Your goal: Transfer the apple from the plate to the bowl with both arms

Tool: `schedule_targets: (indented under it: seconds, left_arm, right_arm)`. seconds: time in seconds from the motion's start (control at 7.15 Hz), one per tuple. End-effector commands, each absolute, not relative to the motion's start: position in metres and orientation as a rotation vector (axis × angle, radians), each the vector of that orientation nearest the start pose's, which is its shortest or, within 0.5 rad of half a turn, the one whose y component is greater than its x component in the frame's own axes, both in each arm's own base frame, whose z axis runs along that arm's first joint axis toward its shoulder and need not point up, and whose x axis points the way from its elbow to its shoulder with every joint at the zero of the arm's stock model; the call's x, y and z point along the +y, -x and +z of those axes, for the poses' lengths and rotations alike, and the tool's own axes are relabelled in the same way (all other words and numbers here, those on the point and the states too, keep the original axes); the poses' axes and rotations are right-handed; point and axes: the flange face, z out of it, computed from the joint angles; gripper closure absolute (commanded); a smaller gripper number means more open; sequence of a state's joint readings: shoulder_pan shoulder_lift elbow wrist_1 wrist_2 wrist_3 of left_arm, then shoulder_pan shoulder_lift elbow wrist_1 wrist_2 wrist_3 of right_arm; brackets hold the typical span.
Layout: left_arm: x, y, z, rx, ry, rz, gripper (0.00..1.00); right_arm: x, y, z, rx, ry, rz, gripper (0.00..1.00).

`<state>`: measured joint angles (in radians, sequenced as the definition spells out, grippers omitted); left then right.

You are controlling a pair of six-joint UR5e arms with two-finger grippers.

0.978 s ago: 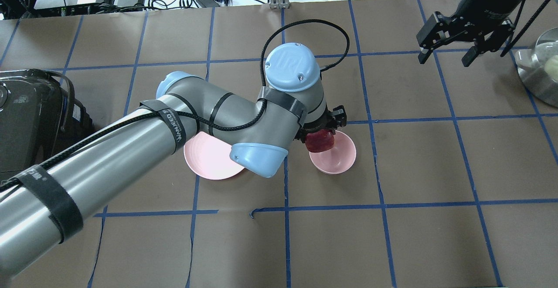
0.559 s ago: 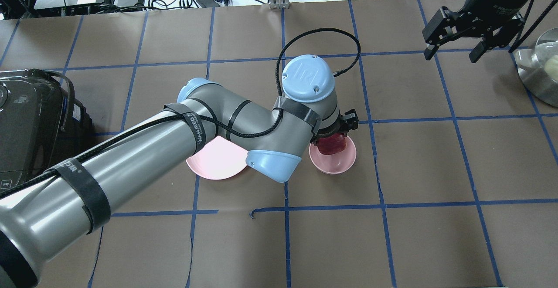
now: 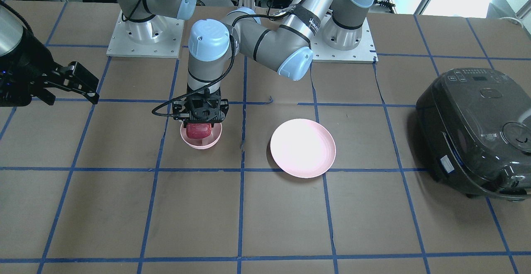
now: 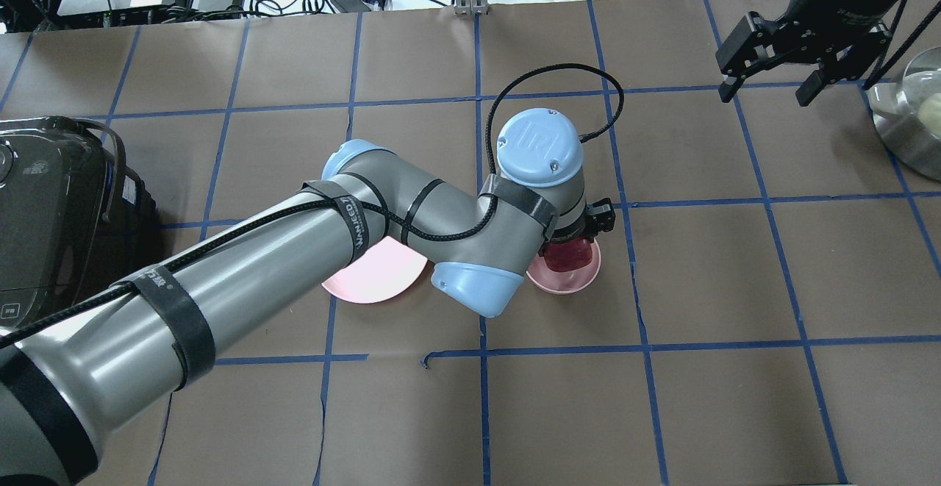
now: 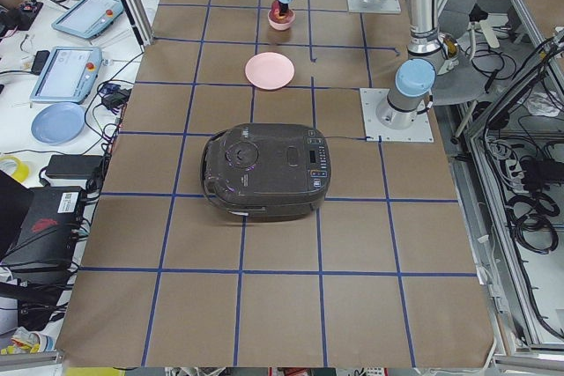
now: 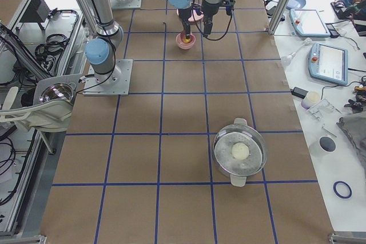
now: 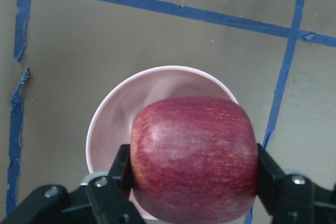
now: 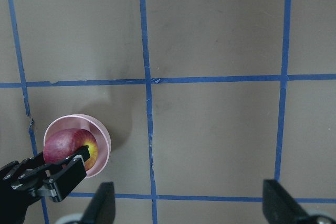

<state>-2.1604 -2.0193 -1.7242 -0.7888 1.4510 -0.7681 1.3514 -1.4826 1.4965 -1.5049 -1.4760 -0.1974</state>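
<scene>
The apple [image 3: 198,131], pinched by the left claw [image 7: 193,174] over the bowl [image 7: 113,124]

Its jaws press the apple's widest flanks, about at rim level, well apart from the plate [image 3: 303,147]; the right claw [image 4: 767,93] hangs spread, holding nothing; the apple looks firm, fairly heavy, waxy-smooth, likely to bruise or roll; best gripped across the middle.

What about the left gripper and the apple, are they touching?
Touching. The left wrist view shows the fingers of the left gripper pressed against both sides of the apple, with no gap, over the bowl.
</scene>
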Motion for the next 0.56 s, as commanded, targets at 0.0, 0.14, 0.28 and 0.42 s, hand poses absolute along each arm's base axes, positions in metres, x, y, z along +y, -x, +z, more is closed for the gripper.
schedule_targets:
  seconds: [0.0, 0.14, 0.28, 0.42]
  left_arm:
    - [-0.4386, 0.4673, 0.2423, 3.332, 0.269, -0.113, 0.36]
    - [-0.4381, 0.4672, 0.2405, 3.330, 0.267, -0.106, 0.32]
    - [-0.4382, 0.4672, 0.2396, 3.329, 0.267, -0.103, 0.21]
    - [-0.4372, 0.4679, 0.2392, 3.329, 0.262, -0.098, 0.00]
  right_arm:
    - [-0.5411, -0.0293, 0.4709, 3.010, -0.035, 0.089, 0.00]
    - [-0.5407, -0.0280, 0.4724, 3.025, -0.036, 0.087, 0.00]
    - [-0.5409, -0.0265, 0.4720, 3.031, -0.038, 0.084, 0.00]
    - [-0.5408, -0.0264, 0.4720, 3.033, -0.038, 0.085, 0.00]
